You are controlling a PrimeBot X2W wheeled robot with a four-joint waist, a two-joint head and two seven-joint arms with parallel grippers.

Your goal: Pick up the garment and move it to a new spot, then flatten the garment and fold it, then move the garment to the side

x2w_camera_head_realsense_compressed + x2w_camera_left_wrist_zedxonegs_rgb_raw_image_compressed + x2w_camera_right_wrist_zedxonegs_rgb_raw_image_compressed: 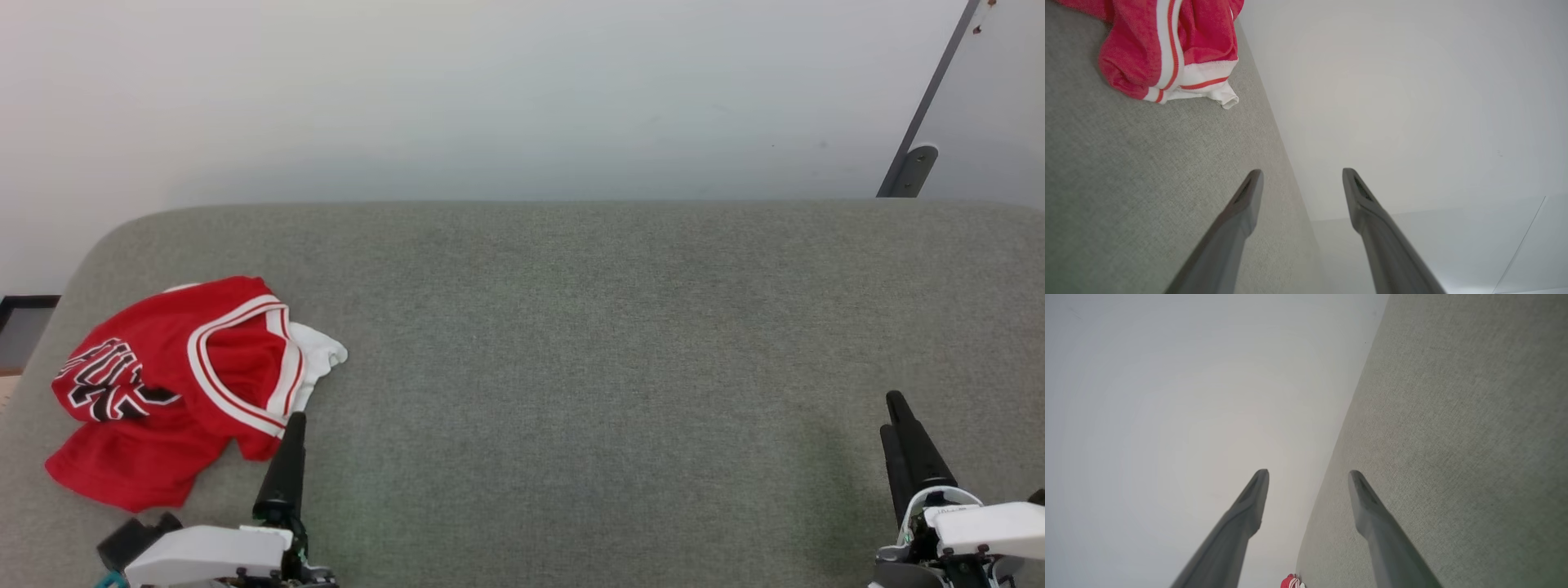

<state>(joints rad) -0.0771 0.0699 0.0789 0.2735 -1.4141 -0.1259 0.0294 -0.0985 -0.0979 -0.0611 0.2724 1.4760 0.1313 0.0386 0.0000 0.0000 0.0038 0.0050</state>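
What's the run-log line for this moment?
garment: crumpled, left end of grey surface | left tool: open, empty, near garment | right tool: open, empty

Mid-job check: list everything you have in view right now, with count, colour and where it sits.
garment: one, red with white-and-red striped trim and black lettering, crumpled at the left end of the fabric surface
fabric surface: one, grey, spanning the head view
backdrop: one, pale white, beyond the surface's far edge
metal bar: one, grey, slanted, upper right of the head view
left claw: one, dark fingers, open and holding nothing, beside the garment's near right corner
right claw: one, dark fingers, open and holding nothing, at the surface's right end
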